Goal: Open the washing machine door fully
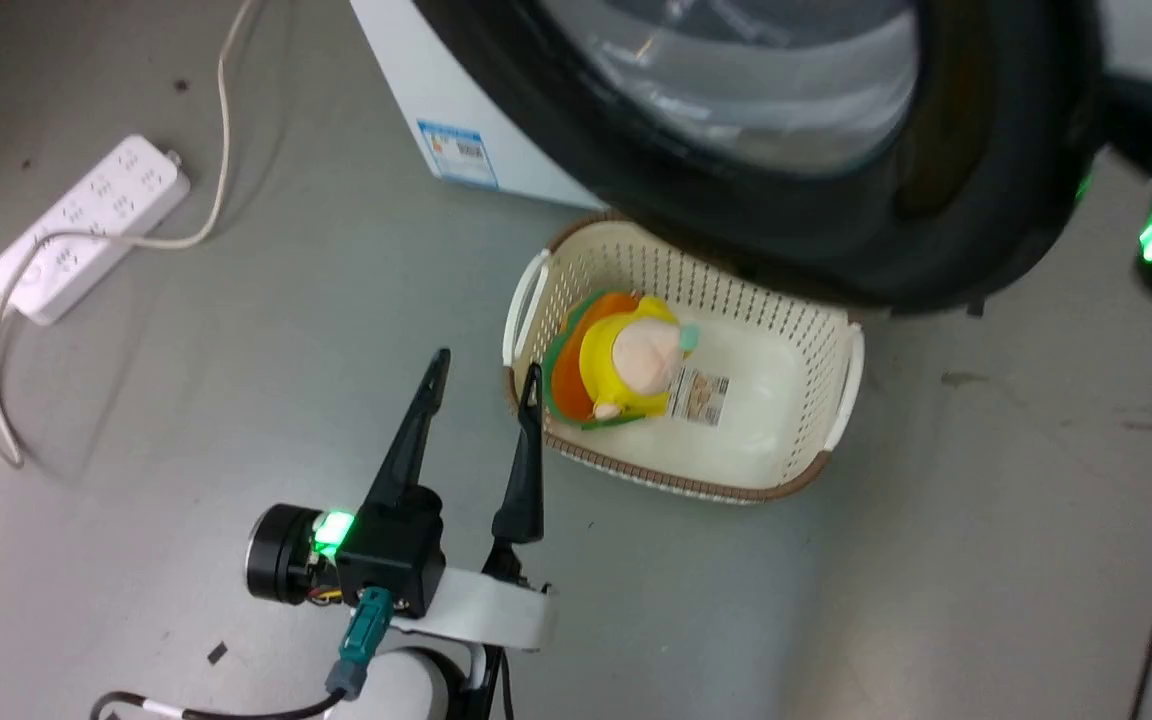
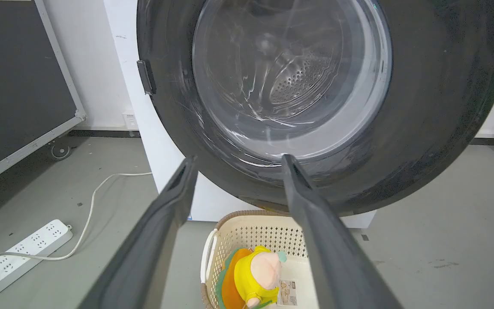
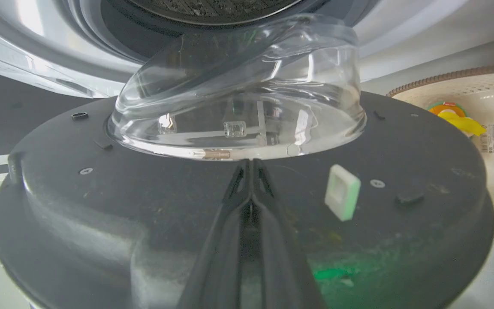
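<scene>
half of the swing is done, i judge: the washing machine door (image 1: pixel 996 180) hangs open over the basket (image 1: pixel 526 300), not yet fully. the right gripper (image 3: pixel 250 167), fingers pressed together, lies on its inner face. the left gripper (image 1: pixel 486 365) is spread just beside the basket.

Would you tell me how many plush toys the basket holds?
1: the plush toy, at the left of the basket; the washing machine door hides a far corner.
</scene>
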